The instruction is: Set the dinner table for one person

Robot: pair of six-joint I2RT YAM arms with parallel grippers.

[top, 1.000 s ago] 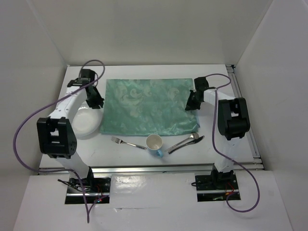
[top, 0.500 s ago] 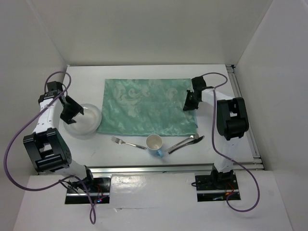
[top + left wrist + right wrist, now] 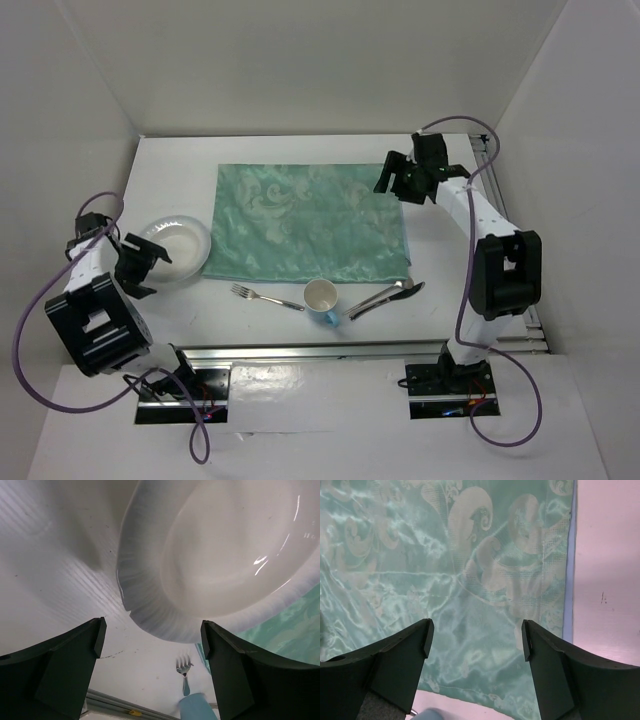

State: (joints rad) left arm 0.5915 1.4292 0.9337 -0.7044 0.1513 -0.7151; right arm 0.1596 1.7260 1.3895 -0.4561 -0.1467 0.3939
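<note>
The big flat white tabletop [image 3: 170, 180] is the dinner table, and it fills the space in front of both arms. A pale green cloth mat with swirly patterns [image 3: 305, 222] lies spread flat in the middle of it. That looks like the one step done so far.

A round white plate [image 3: 180, 245] sits on the bare tabletop, right beside the mat's left edge and not on it. The left pincer [image 3: 152, 627] is low and close to the plate's rim. Its fingers are wide apart and hold nothing. The right pincer [image 3: 477, 627] hangs over the far right corner of the mat, also spread apart and empty.

A light blue cup with a white inside and a handle stands near the front edge, below the mat. A shiny metal spoon and what looks like a knife [image 3: 383, 297] lie together to its right. A small metal fork [image 3: 265, 297] lies to its left.

I think most of the job is left. The plate must go on the mat, and the cup, fork, spoon and knife need places around it.
</note>
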